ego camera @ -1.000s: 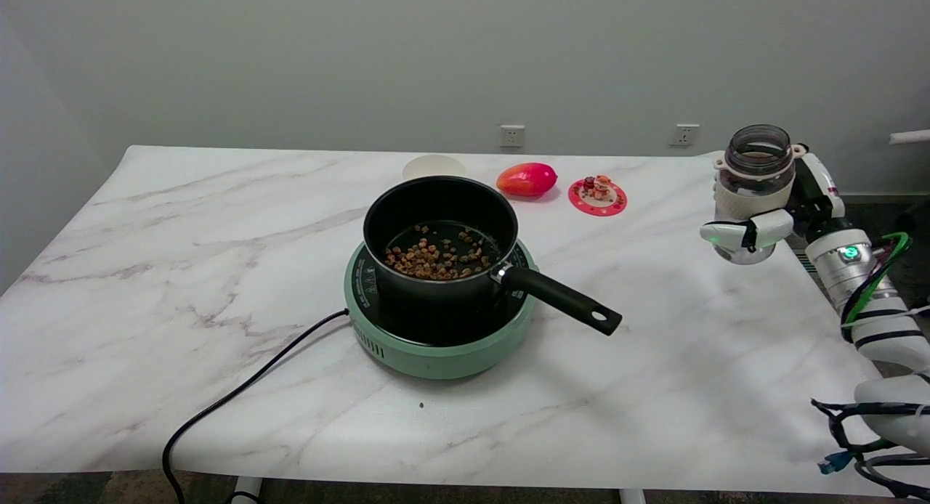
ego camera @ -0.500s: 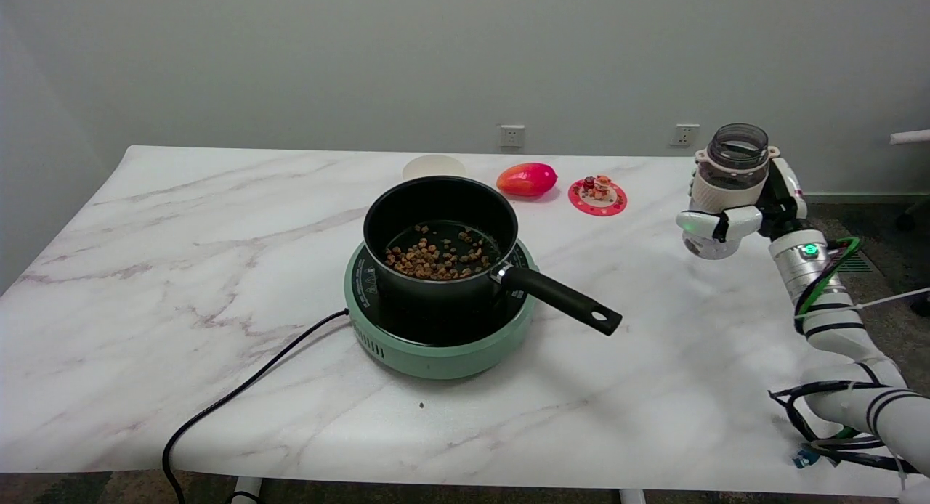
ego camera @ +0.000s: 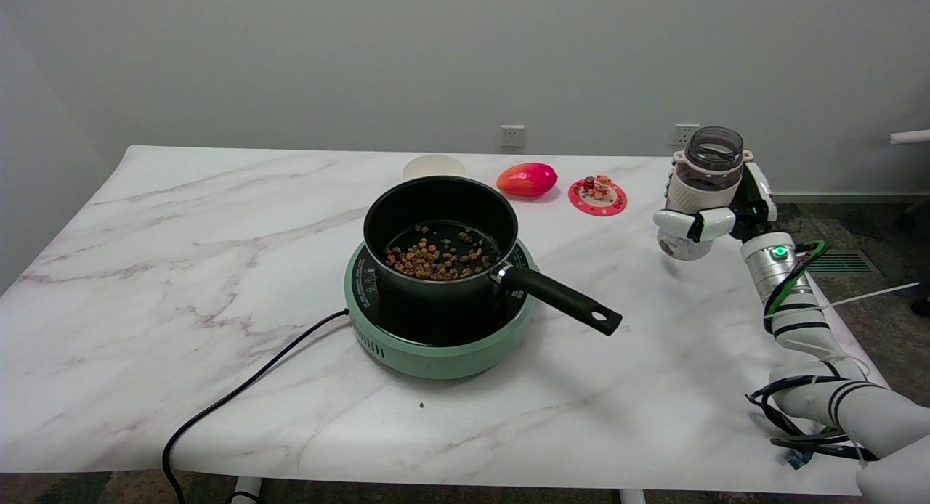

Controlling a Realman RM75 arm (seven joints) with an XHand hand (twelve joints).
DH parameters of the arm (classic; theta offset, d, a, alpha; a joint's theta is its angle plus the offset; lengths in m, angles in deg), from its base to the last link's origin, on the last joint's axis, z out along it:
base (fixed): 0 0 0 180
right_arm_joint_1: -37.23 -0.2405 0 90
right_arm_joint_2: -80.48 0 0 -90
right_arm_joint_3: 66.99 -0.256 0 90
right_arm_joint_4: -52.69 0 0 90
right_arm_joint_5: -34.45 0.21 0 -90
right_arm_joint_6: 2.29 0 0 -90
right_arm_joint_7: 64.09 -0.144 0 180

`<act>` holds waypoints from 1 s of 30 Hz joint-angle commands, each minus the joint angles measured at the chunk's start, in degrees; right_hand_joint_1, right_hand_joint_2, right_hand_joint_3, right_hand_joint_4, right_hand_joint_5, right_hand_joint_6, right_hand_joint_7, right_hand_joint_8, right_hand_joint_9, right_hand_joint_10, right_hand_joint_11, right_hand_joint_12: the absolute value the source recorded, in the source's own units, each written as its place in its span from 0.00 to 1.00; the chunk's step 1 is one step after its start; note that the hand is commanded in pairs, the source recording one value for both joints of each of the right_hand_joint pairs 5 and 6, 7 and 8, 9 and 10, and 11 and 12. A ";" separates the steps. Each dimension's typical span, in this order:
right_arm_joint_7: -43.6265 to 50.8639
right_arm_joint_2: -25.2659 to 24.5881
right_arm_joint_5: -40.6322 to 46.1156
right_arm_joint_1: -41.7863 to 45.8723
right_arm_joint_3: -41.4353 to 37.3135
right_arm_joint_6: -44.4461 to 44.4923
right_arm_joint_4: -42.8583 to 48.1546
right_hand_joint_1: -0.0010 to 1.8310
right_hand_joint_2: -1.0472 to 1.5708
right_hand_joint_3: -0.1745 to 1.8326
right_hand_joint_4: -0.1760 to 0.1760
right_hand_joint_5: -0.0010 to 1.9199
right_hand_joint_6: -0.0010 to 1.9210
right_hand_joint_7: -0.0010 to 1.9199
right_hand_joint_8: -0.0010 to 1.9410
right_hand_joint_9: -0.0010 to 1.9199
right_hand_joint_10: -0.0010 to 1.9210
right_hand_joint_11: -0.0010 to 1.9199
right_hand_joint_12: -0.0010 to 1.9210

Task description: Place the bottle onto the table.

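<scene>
1. Your right hand (ego camera: 716,217) is wrapped around the bottle (ego camera: 699,196), fingers closed on its pale middle band, so it's got a real hold and isn't just resting on it.
2. The bottle is upright, open mouth up, no lid on it, hanging in the air over the table (ego camera: 218,221) near the right edge. The bottom isn't touching the marble yet as far as I can tell, there's a faint shadow below it.
3. Biggest risk from here, I'd say: letting go too early. If you open up while it's off the surface it'll drop, and a rounded base like that could easily tip and roll.
4. That right edge is close. Set it down too far out and a wobble could send it off the table.
5. Coming down tilted is the other one. The base catches on one side and it topples when the fingers release.
6. The pot (ego camera: 439,235) and its handle (ego camera: 563,299) are well apart to the left, so no worries there.
</scene>
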 commanded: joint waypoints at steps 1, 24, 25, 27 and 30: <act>-0.73 -3.47 0.81 -1.50 2.23 2.16 -3.40 0.89 0.74 0.47 0.50 1.00 1.00 1.00 0.99 0.88 0.88 0.63 0.63; -0.33 -5.99 1.73 0.65 1.91 5.55 -5.48 0.89 0.74 0.48 0.50 1.00 1.00 1.00 0.99 0.87 0.87 0.63 0.63; -0.29 -5.99 1.73 0.65 1.87 5.63 -5.48 0.89 0.74 0.48 0.50 1.00 1.00 1.00 0.99 0.87 0.87 0.63 0.63; -0.25 -5.99 1.73 0.65 1.83 5.71 -5.48 0.89 0.74 0.48 0.50 1.00 1.00 1.00 0.99 0.87 0.87 0.63 0.63; -0.13 -5.99 1.73 0.65 1.83 5.75 -5.52 0.88 0.73 0.48 0.50 1.00 1.00 1.00 0.99 0.87 0.87 0.63 0.63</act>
